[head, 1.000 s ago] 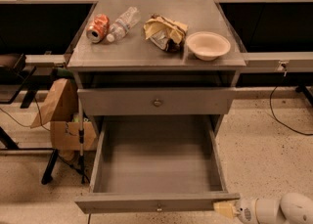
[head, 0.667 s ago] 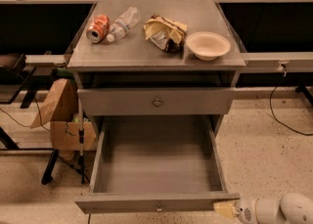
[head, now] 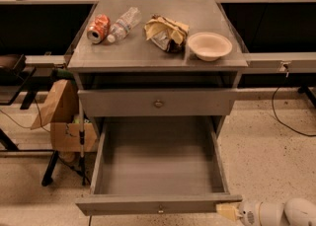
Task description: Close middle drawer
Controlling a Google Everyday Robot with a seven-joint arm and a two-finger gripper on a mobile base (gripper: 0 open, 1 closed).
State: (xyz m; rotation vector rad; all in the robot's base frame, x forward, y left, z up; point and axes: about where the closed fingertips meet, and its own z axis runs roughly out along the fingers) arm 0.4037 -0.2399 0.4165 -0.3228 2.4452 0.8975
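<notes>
While the middle drawer (head: 158, 163) sits pulled well out under the shut upper drawer (head: 158, 102), the gripper (head: 228, 211) is low at the right end of its front panel (head: 148, 204) — contact unclear, and whether it's apart or together I can't tell. Bowl (head: 209, 46) near the cabinet top's (head: 148, 55) right edge, can (head: 98, 27) near its left edge.

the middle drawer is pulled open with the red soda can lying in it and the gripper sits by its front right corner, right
Not quite. The camera view shows the wide grey middle drawer pulled open but empty; the red soda can lies on the grey cabinet top. The gripper is by the drawer's front right corner.
</notes>
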